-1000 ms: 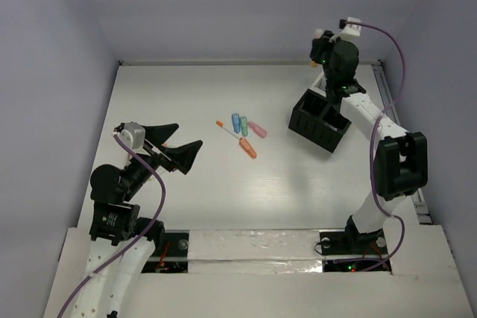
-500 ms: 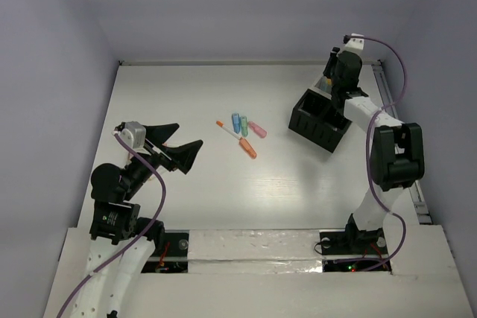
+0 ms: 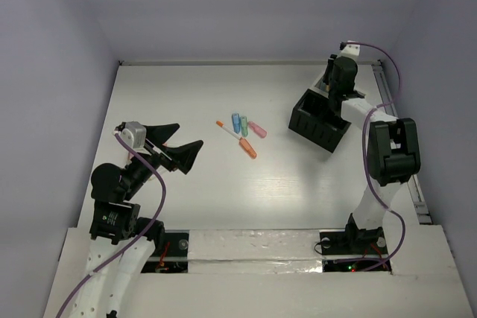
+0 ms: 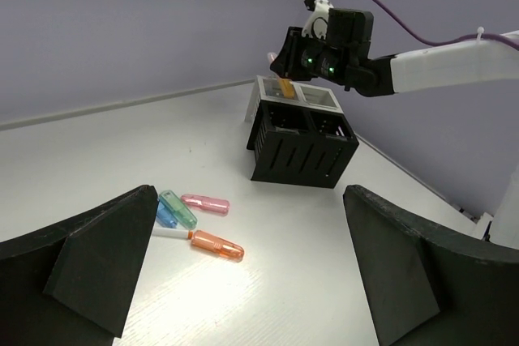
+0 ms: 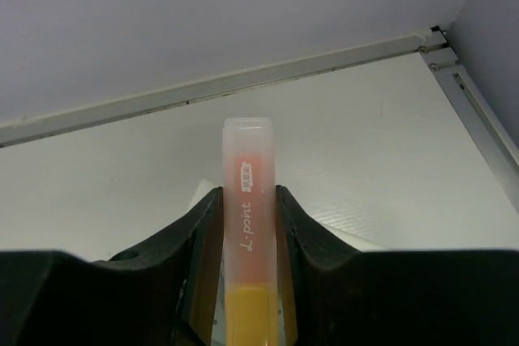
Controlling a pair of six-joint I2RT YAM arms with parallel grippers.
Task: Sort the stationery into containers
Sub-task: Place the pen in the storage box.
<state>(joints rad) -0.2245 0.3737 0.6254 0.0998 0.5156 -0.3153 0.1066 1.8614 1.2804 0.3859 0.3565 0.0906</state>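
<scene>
**Top view with both wrist views.** The black box (image 3: pixel 317 130), split into open compartments with slotted walls, stands on the table (image 3: pixel 186 94) at 2 o'clock from the table's centre. The white two-cell tray (image 4: pixel 324 106) adjoins the box's 12 o'clock side. The compartments and both cells lie in shadow or behind rims, so what is in them cannot be told.

The right fingers (image 5: pixel 203 232) are set narrow and clamp the yellow marker (image 5: pixel 247 224) from both sides. The marker is held upright with its clear, orange-tinted cap uppermost. In the left wrist view it hangs over the tray, its lower end at the left-hand cell. Whether it touches that cell cannot be told.

The loose stationery lies near the table's centre, at 9 o'clock from the box and well apart from it:
- The blue stub (image 3: pixel 235 121) and the green stub (image 3: pixel 244 124) lie side by side.
- The pink stub (image 3: pixel 257 129) lies just beside them at 3 o'clock.
- The white pen (image 3: pixel 227 130) has an orange tip and lies at 8 o'clock of the stubs.
- The orange marker (image 3: pixel 248 149) lies end to end with the pen, at the pen's 5 o'clock end.

The left fingers (image 3: pixel 185 153) are spread wide and hold nothing. They sit at 8 o'clock of the table with their tips toward 3 o'clock.
</scene>
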